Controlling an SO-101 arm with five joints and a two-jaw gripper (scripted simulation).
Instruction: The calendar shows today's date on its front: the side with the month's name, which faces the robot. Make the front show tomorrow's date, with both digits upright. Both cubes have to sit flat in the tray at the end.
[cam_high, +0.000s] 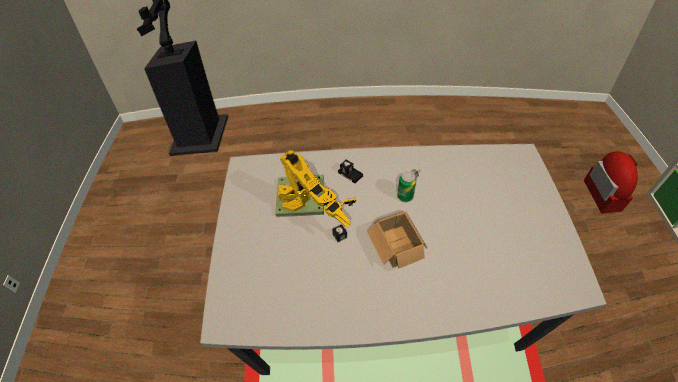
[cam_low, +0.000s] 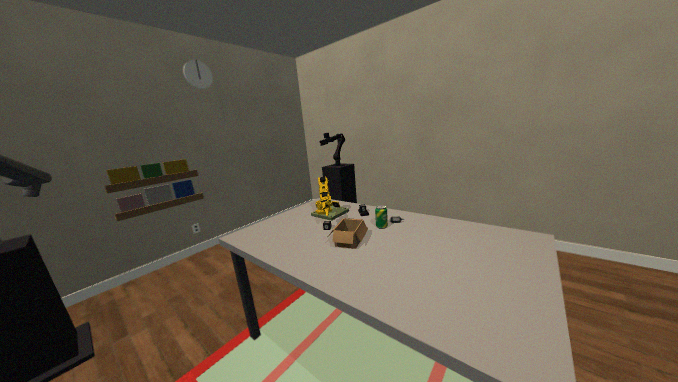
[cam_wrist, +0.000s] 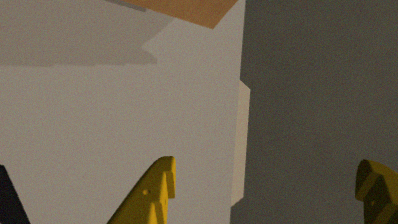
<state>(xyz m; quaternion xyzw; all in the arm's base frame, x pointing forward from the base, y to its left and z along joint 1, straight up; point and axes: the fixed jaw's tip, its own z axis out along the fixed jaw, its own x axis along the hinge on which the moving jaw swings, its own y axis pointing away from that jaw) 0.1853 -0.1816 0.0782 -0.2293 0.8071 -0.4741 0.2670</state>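
A black cube (cam_high: 339, 233) (cam_low: 327, 225) with a white digit on its upper side lies on the table, away from the calendar. The calendar's dark tray (cam_high: 355, 175) is beside the arm's base, with another black cube (cam_high: 346, 166) at its left end. The calendar also shows small in the exterior view. Its front and the date are too small to read. My gripper (cam_high: 351, 212) (cam_wrist: 267, 162) is open and empty, raised above the table near the loose cube. A black edge (cam_wrist: 9, 202) shows at the wrist view's lower left; I cannot tell what it is.
An open cardboard box (cam_high: 411, 257) (cam_low: 344, 237) stands right of the loose cube; its flap (cam_wrist: 200, 12) shows in the wrist view. A green can (cam_high: 406, 188) (cam_low: 381, 218) stands behind the box, with a small dark object (cam_low: 396, 219) near it. The arm stands on a green base plate (cam_high: 300, 213).
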